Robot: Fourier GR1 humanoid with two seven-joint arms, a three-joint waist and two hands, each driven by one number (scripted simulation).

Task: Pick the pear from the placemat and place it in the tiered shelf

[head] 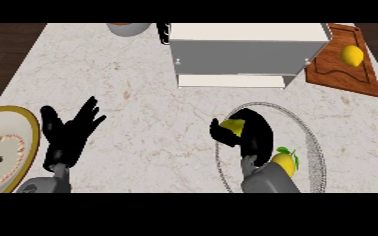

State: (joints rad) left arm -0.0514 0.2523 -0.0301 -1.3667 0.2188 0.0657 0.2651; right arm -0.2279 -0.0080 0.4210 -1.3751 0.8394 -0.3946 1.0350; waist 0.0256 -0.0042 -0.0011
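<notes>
Nearest the viewer, the black right hand [247, 132] sits over the round pale placemat with a grey speckled rim [314, 145], its fingers and thumb curled round the yellow-green pear [233, 125], of which only the upper left part shows between thumb and fingers. So the pear is inside that hand, over the left part of the mat, and whether it has cleared the mat's surface cannot be told from this steep view. Just beside the grey forearm lies a yellow lemon with a green leaf [285, 162]; a careless swing of the wrist could, I judge, knock it off the mat. The black left hand [68, 135] rests open, fingers up, at the left of the marble bench [125, 95], next to a gold-rimmed white plate [22, 145]. Farther off stands the white tiered shelf [244, 52], its lower tier a shallow slot under an overhanging top. The likely trouble is there: since so little of the pear shows, it may slip during the carry, and the knuckles could strike the shelf's front edge if the approach comes in too high. Beyond, a second lemon [352, 55] lies on a wooden board [332, 75].
</notes>
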